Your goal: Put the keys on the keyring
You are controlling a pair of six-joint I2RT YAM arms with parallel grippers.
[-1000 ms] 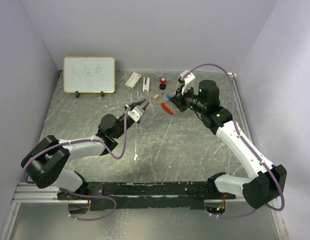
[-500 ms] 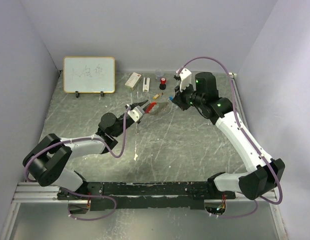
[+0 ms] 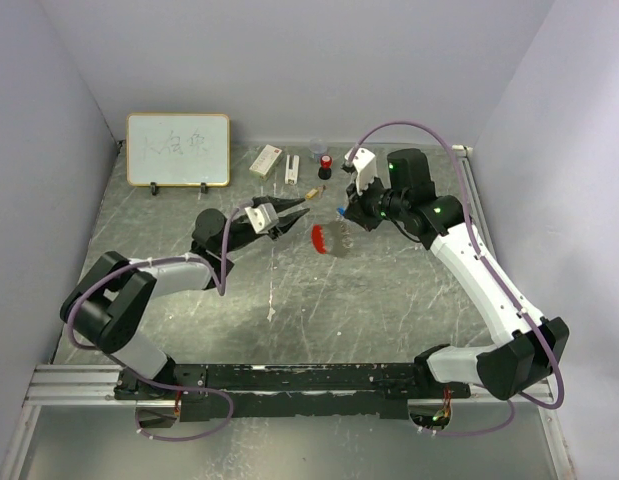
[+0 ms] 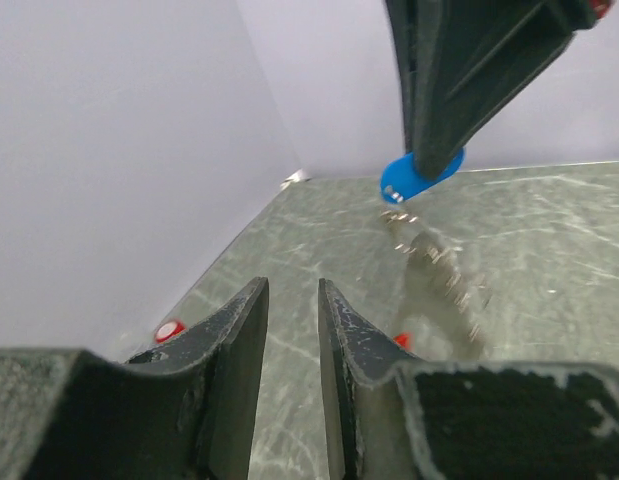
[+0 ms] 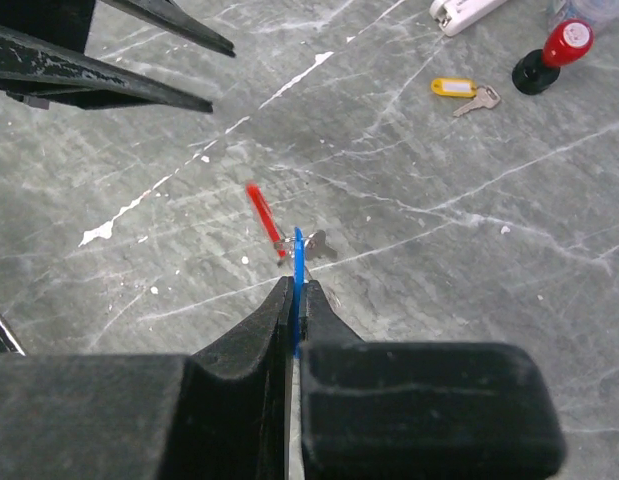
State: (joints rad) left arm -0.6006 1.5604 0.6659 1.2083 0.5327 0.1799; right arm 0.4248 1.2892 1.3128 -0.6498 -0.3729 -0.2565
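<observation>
We pinch the blue key [image 5: 297,255] in our right claw [image 5: 295,292], the keyring [image 5: 261,212] apparently dangling below toward 8 o'clock. Our left claw [image 4: 292,300], barely parted and empty, should grip the keyring only once it hangs steady.

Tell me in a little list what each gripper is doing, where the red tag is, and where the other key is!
right gripper: shut on the blue key, held above the table
left gripper: open a little, holding nothing
red tag: dangles just below the blue key, looks blurry
yellow-tagged key: lying on the table near the red-and-black cylinder
whiteboard: standing at the back left
</observation>
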